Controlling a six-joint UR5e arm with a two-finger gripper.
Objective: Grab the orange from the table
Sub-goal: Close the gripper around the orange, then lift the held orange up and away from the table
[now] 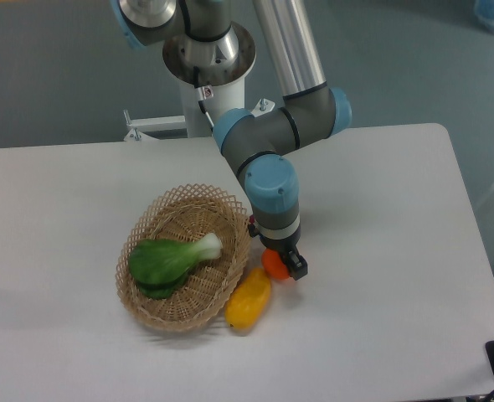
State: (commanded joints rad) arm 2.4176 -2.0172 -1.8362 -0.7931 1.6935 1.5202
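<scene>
Orange (273,264) is sitting on the table (381,251), just beside the yellow fruit (249,299) & near the basket (184,258). Gripper (282,265) is standing right over it, fingers straddling it; can't tell if they're pressing on it.

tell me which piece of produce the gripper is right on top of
The orange: the gripper is down around it. The yellow fruit lies just beside it, and the green vegetable sits in the basket.
</scene>
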